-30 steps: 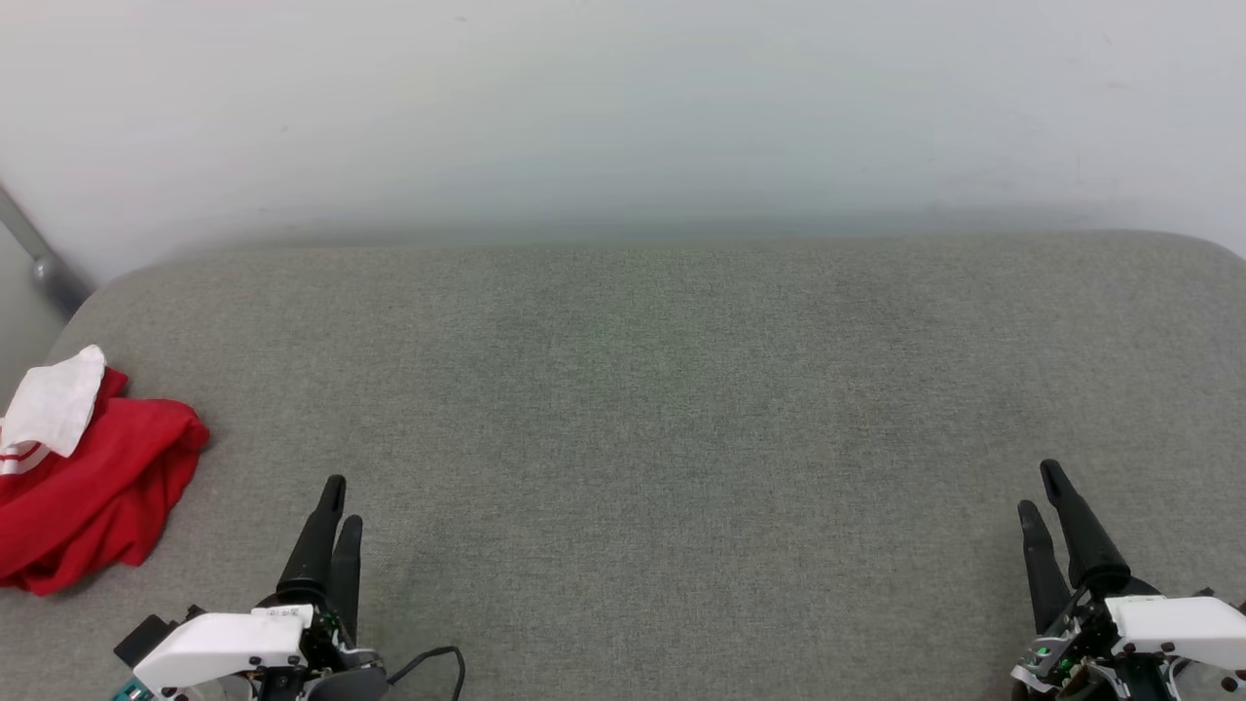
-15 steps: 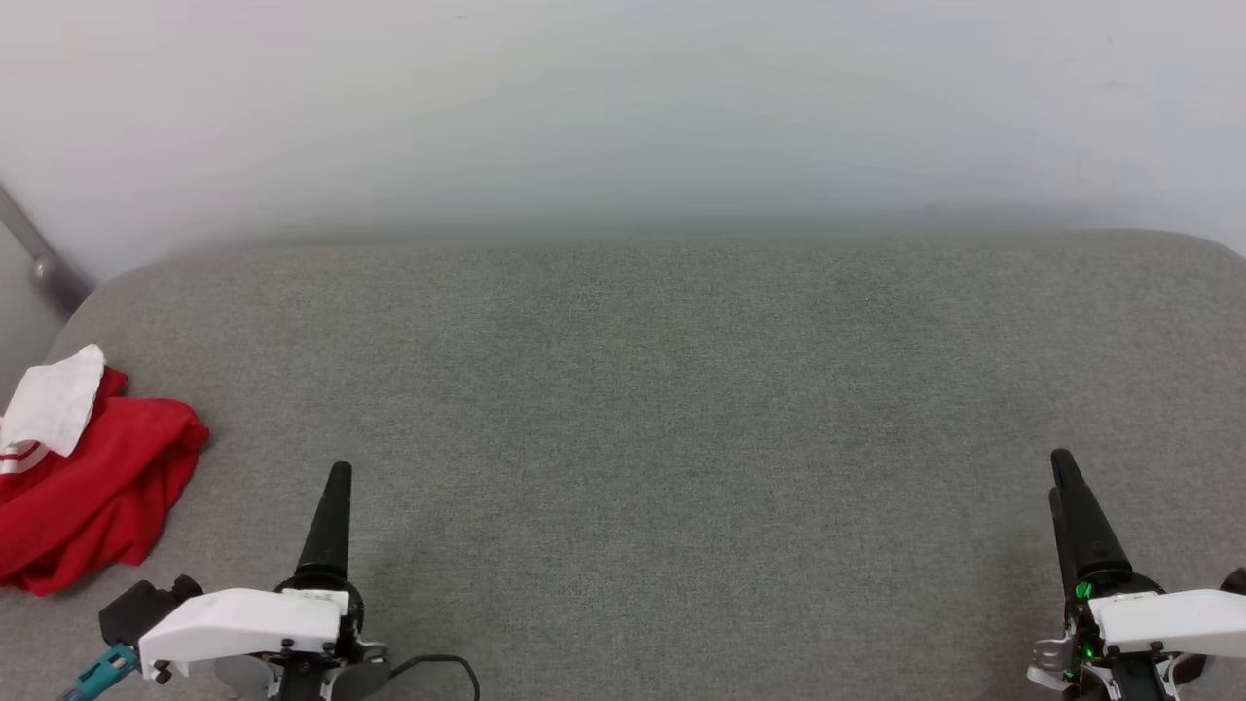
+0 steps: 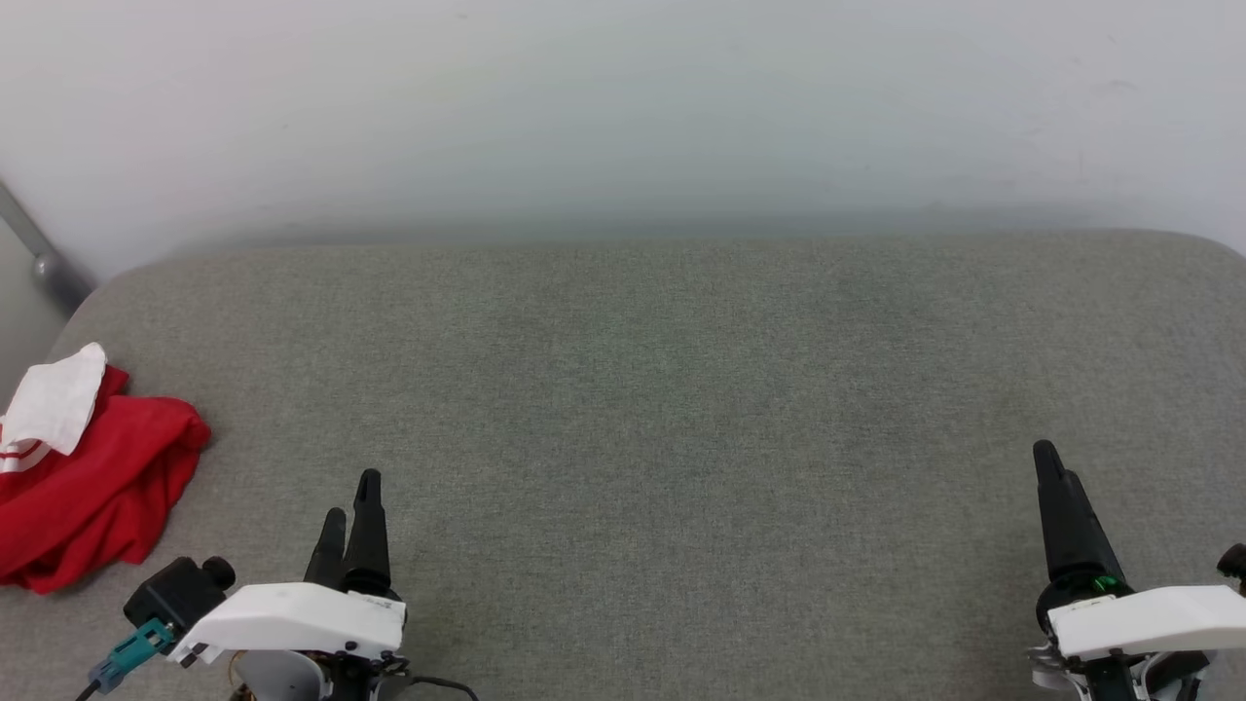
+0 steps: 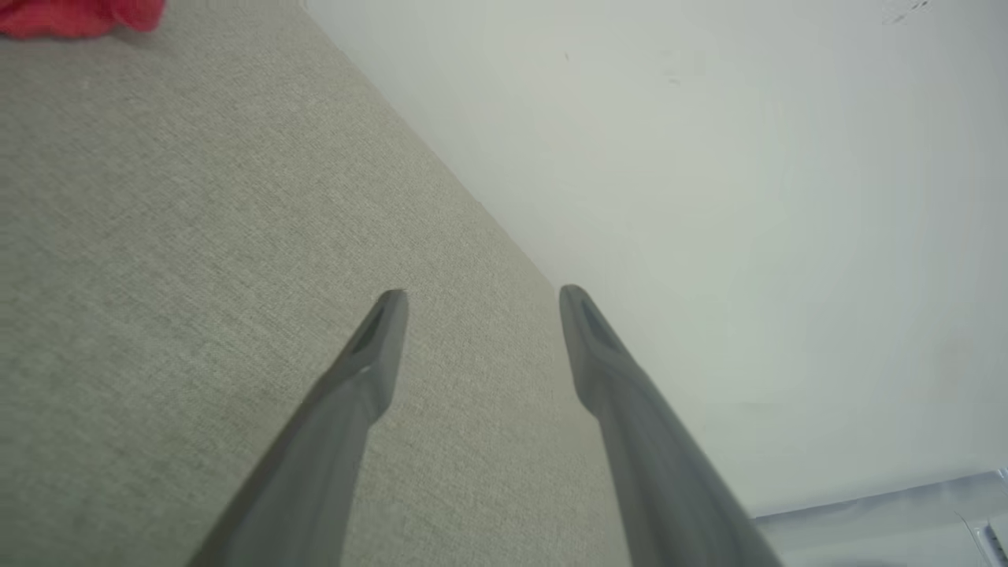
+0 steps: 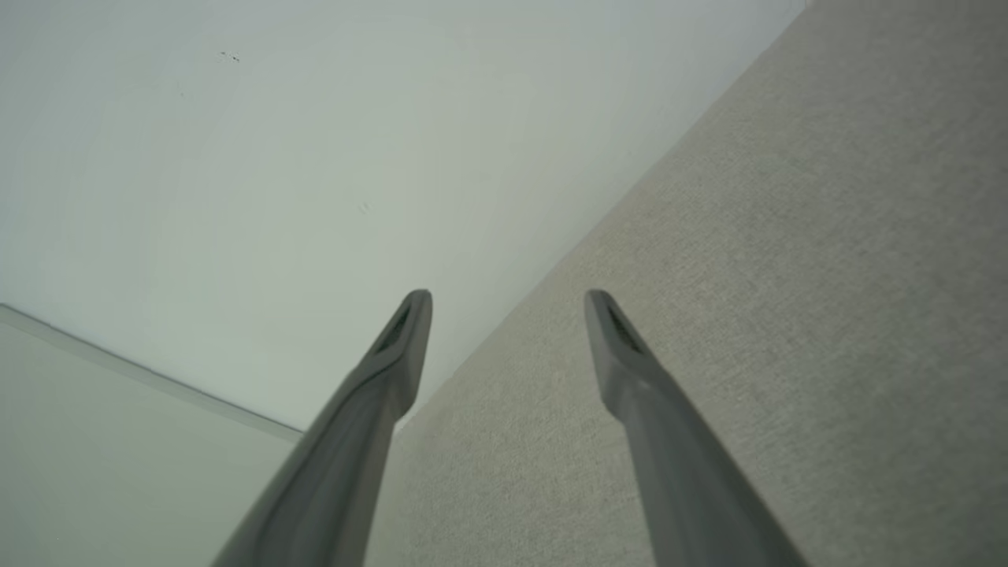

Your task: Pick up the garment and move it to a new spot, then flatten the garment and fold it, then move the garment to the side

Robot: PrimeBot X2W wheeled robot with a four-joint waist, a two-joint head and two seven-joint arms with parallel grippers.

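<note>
Picking up is due: the crumpled red, white-sleeved shirt (image 3: 97, 487) must be reached leftward; fingers of left gripper (image 4: 482, 293) and right gripper (image 5: 508, 299) are spread wide, empty.

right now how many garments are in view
1: the garment, crumpled at the left edge of the grey surface; it runs out of frame, so more may be hidden.

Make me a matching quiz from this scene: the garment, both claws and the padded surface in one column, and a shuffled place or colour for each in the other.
1 garment
2 left claw
3 right claw
4 padded surface

A lower right of the head view, open
B grey fabric
C crumpled at the left edge
D lower left of the head view, open

Pairs: 1-C, 2-D, 3-A, 4-B
</note>
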